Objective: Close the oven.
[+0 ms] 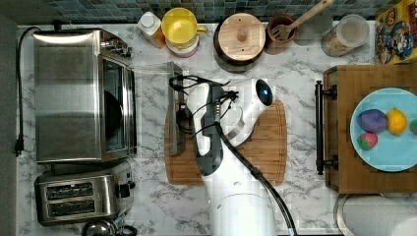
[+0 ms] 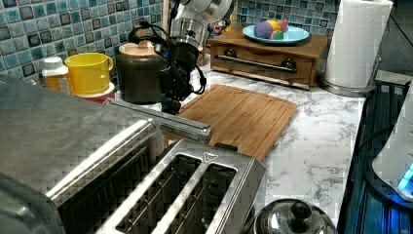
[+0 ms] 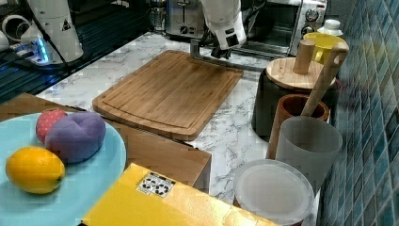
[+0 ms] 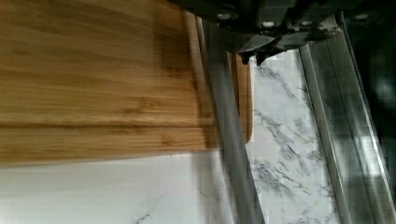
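The oven (image 1: 81, 96) sits at the top view's left on the counter (image 1: 305, 162), its glass door folded down flat and the bar handle (image 1: 175, 110) lying over the cutting board's (image 1: 268, 142) edge. To close it well I should get under that bar and lift in an arc toward the cavity. My arm reaches across the board, wrist pointing down, jaws (image 4: 252, 55) nearly together just at the handle, gripping nothing.
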Robot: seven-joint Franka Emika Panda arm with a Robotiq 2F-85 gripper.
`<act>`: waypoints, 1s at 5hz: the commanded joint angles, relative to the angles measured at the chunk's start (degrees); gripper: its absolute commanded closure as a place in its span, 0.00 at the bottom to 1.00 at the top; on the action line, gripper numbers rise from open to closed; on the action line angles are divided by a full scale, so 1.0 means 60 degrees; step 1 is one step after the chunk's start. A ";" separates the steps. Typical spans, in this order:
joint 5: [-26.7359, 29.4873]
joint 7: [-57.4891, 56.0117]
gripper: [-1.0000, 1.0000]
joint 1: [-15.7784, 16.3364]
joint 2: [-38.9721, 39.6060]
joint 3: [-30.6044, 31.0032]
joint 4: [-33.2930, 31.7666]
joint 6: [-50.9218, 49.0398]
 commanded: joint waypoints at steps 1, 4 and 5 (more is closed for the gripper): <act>-0.1030 0.2232 1.00 0.2080 -0.1572 0.1613 0.1529 -0.0390; -0.3422 0.4829 1.00 0.2644 -0.1741 0.1911 0.2426 -0.0679; -0.5327 0.6684 1.00 0.3843 -0.1261 0.1230 0.3276 -0.1112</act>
